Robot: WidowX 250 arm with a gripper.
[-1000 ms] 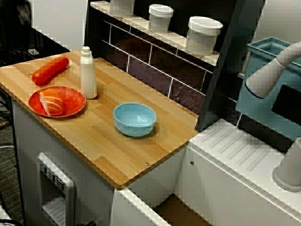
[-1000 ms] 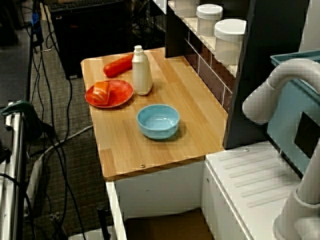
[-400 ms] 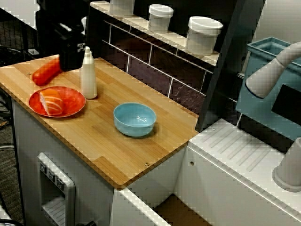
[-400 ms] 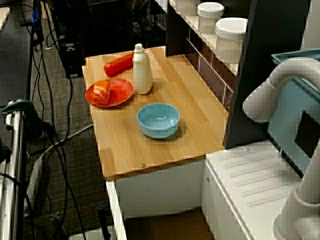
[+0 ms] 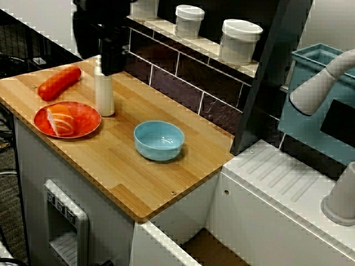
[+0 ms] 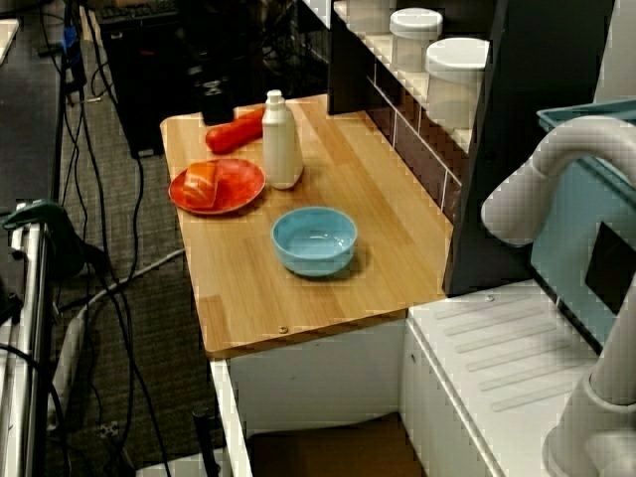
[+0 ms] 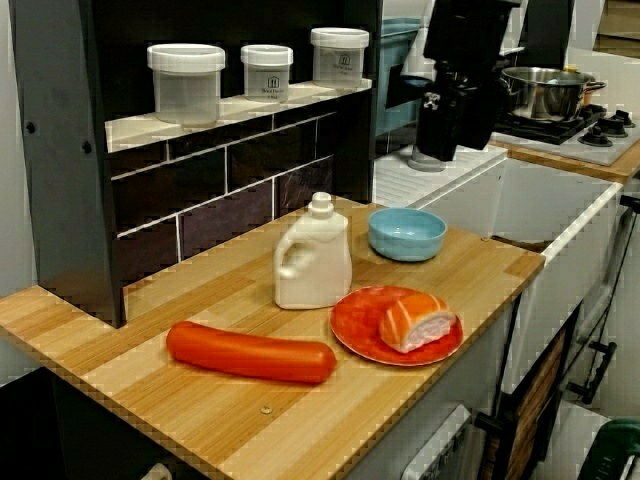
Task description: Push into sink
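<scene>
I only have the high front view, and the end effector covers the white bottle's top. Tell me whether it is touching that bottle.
Observer: No. In the view from the counter's end, the end effector is apart from the bottle, over by the red sausage.
Operator: Describe the bottle properly.
Observer: The low side view shows a jug shape with a side handle and its cap on.
Operator: Report what lies beyond the sink.
Observer: In the low side view, a metal pot sits on a stove past the sink.
</scene>
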